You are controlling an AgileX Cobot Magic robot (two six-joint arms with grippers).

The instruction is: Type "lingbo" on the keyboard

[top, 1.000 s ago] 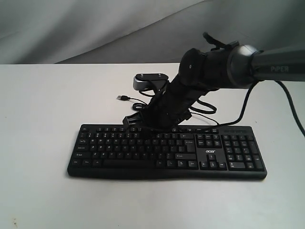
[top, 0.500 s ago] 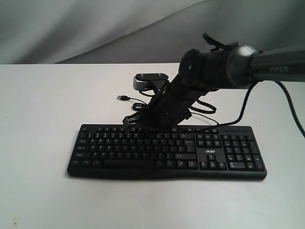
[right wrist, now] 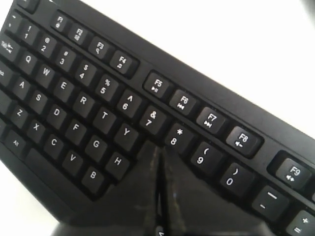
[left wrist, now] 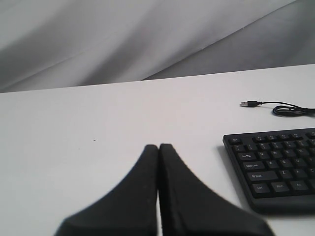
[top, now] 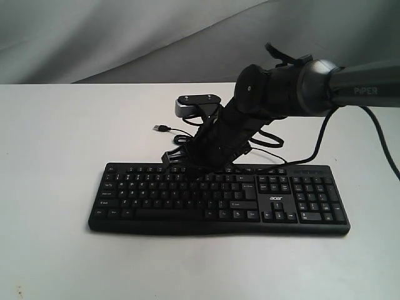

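Observation:
The black keyboard [top: 219,200] lies across the white table, its acer logo by the arrow keys. My right gripper [top: 200,174] reaches down over its middle from the right, shut with nothing held. In the right wrist view the right gripper [right wrist: 158,147] has its tips just below the 7 and 8 keys, between Y and 9, hiding the keys there on the keyboard [right wrist: 74,98]. Whether they touch a key I cannot tell. My left gripper [left wrist: 158,146] is shut and empty, hovering over bare table beside the Esc end of the keyboard [left wrist: 280,167]. The exterior view does not show it.
The keyboard's thin cable loops behind it and ends in a loose USB plug [top: 161,127] on the table; the USB plug [left wrist: 244,103] shows in the left wrist view too. The right arm's wrist camera [top: 197,105] sits above the function row. Grey cloth hangs behind the table.
The right arm's wrist has shifted a hair over the keyboard; everything else is as it was.

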